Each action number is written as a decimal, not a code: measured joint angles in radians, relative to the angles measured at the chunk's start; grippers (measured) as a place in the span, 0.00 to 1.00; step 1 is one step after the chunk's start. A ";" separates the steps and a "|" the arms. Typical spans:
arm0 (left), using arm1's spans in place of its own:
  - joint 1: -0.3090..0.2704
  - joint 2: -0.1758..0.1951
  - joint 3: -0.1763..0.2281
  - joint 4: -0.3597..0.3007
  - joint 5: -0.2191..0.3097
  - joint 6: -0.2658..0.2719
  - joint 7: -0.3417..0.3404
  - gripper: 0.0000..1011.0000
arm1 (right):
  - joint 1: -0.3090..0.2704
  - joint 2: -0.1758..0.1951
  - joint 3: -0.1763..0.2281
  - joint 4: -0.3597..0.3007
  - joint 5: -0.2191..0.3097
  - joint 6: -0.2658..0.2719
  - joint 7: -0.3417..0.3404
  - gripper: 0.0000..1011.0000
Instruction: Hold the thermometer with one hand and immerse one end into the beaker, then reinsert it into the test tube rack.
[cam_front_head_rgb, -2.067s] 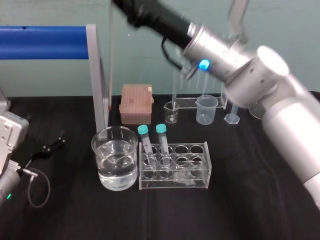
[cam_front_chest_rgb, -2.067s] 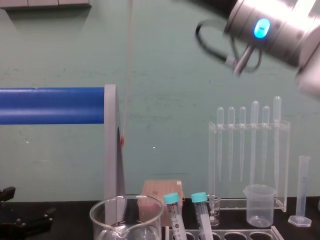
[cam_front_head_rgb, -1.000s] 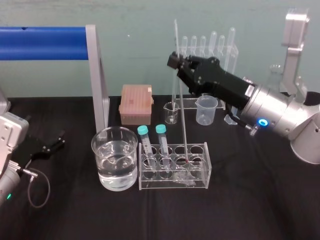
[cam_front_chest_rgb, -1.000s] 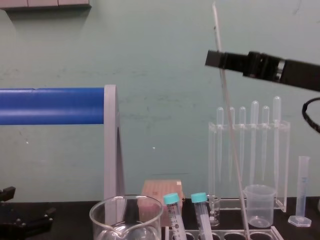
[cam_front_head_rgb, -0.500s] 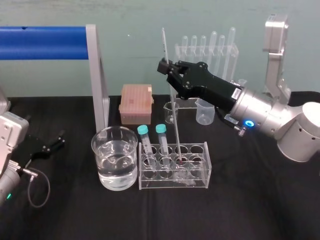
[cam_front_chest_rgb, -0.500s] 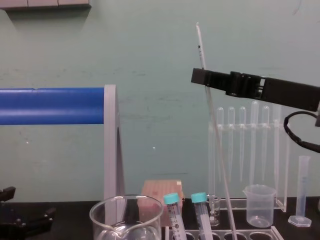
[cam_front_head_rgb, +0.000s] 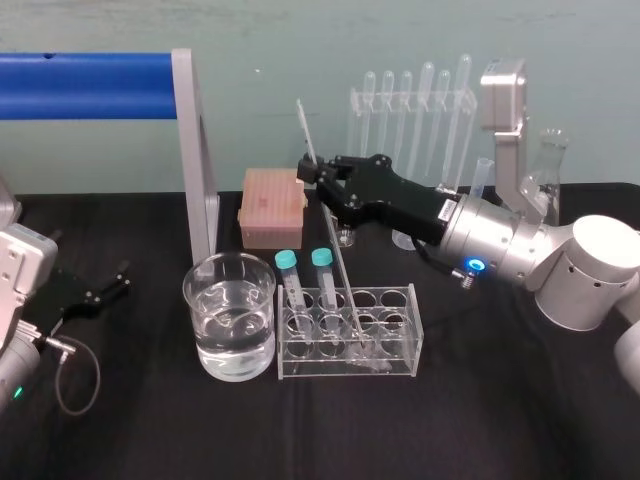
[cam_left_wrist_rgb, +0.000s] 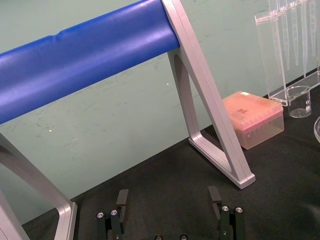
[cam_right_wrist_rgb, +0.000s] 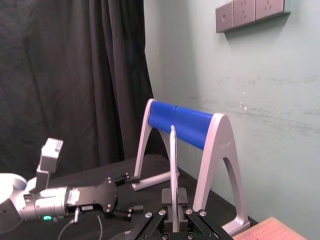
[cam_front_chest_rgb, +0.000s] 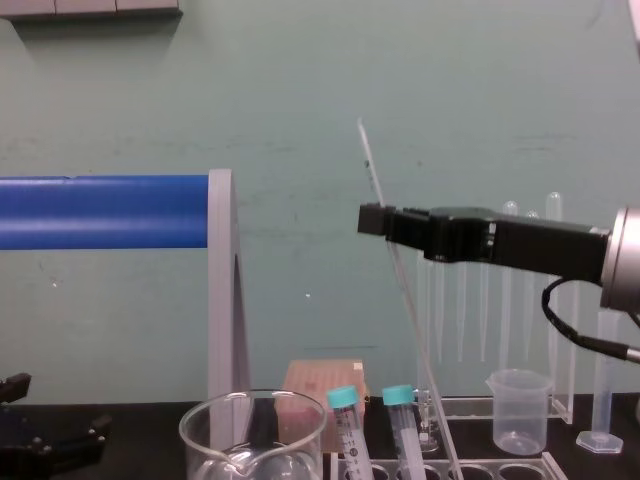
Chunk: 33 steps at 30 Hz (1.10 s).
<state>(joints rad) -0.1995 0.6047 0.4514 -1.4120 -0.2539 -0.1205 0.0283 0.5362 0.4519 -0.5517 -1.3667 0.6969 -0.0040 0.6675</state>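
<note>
Nearest me on the black table (cam_front_head_rgb: 480, 420) stands the large glass beaker (cam_front_head_rgb: 215, 330), partly filled with clear liquid. Just beside it on my right sits the test tube rack (cam_front_head_rgb: 395, 345), with two teal-capped tubes (cam_front_head_rgb: 292, 287) leaning in its left holes. The thermometer (cam_front_head_rgb: 305, 130) has its lower end down in the rack just right of those tubes; which hole I cannot tell, clear glass against clear plastic. It tilts, its top leaning to my left. My right gripper (cam_front_head_rgb: 318, 176) reaches in from the right above the rack, pinched narrow on the thermometer's upper part, a short length standing out above it. My left gripper (cam_left_wrist_rgb: 167, 195) lies low at the table's left, well apart from all this, its fingers (cam_left_wrist_rgb: 214, 196) spread wide. Farther back my right arm (cam_front_head_rgb: 520, 250) covers most of a small plastic beaker (cam_front_chest_rgb: 520, 410); near it stand a small glass beaker (cam_front_head_rgb: 345, 238) and a pink tip box (cam_front_head_rgb: 272, 205). At the wall are the clear pipette stand (cam_left_wrist_rgb: 272, 60) and a blue-barred frame (cam_front_head_rgb: 100, 85).
</note>
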 joint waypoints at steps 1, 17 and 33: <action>0.000 0.000 0.000 0.000 0.000 0.000 0.000 1.00 | 0.002 -0.002 -0.002 0.005 -0.004 0.000 0.001 0.06; 0.000 0.000 0.000 0.000 0.000 0.000 0.000 1.00 | 0.014 -0.026 -0.018 0.063 -0.051 0.008 0.010 0.06; 0.000 0.000 0.000 0.000 0.000 0.000 0.000 1.00 | 0.015 -0.026 -0.019 0.064 -0.054 0.008 0.010 0.07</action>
<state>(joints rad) -0.1995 0.6047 0.4514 -1.4120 -0.2539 -0.1205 0.0283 0.5511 0.4262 -0.5703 -1.3031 0.6429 0.0040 0.6777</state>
